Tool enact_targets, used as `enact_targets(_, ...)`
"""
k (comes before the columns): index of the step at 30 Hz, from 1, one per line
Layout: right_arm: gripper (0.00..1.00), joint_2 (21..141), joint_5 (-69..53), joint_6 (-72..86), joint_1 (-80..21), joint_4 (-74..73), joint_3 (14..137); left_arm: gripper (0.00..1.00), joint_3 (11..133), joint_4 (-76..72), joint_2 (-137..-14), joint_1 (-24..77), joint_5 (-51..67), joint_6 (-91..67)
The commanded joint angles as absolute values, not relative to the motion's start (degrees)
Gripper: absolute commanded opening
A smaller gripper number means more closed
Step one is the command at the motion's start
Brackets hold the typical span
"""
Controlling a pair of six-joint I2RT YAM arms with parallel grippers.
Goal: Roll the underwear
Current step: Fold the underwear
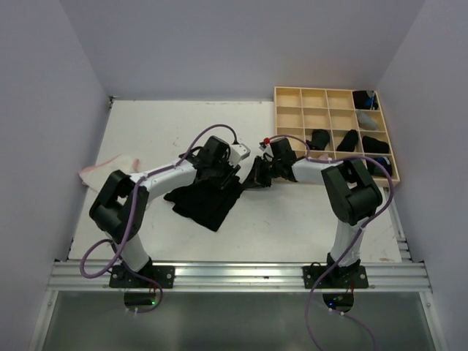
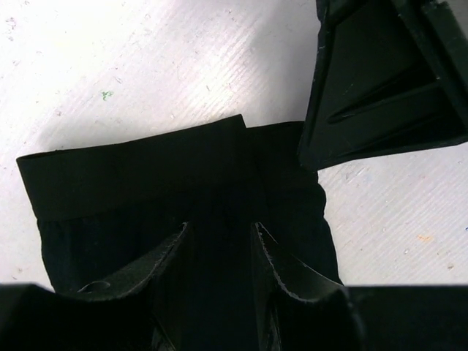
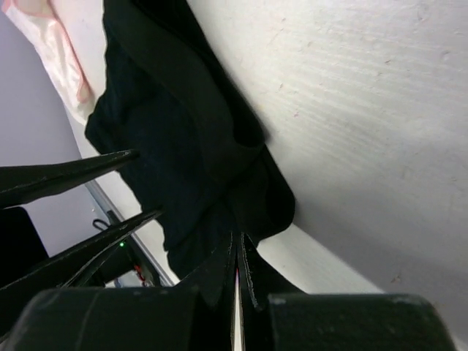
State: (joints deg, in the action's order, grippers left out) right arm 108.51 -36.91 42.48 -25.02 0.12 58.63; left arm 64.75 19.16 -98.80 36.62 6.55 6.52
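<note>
A black underwear lies flat on the white table between my two arms. In the left wrist view its waistband runs across the frame. My left gripper is open, its fingers set apart above the cloth with black fabric between them. My right gripper is shut on the cloth's right edge, low at the table; the black underwear stretches away from it. A whitish underwear with pink edging lies at the table's left edge, also in the right wrist view.
A pale wooden grid tray stands at the back right, with several black rolls in its right-hand cells. My right gripper's body is close above the cloth's corner in the left wrist view. Walls close the table on three sides.
</note>
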Motion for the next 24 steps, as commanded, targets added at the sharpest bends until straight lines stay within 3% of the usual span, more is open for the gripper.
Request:
enact_targets(1, 0.02, 109.8, -32.6, 42.7, -25.4, 0.2, 60.7, 0.41, 67.5, 16.8, -99.8, 37.0, 7.3, 5.4)
enact_targets(16, 0.00, 115.9, -28.7, 37.0, -25.5, -8.4, 64.5, 0.43, 70.6, 15.1, -105.3, 38.8, 9.1, 6.1)
enact_targets(22, 0.00, 115.9, -28.5, 36.3, -25.5, -9.2, 64.8, 0.34, 70.4, 14.5, -107.3, 38.9, 4.7, 5.5)
enact_targets(24, 0.00, 116.0, -28.5, 36.1, -25.6, -9.1, 64.9, 0.24, 70.2, 14.3, -107.1, 38.9, 4.4, 5.4)
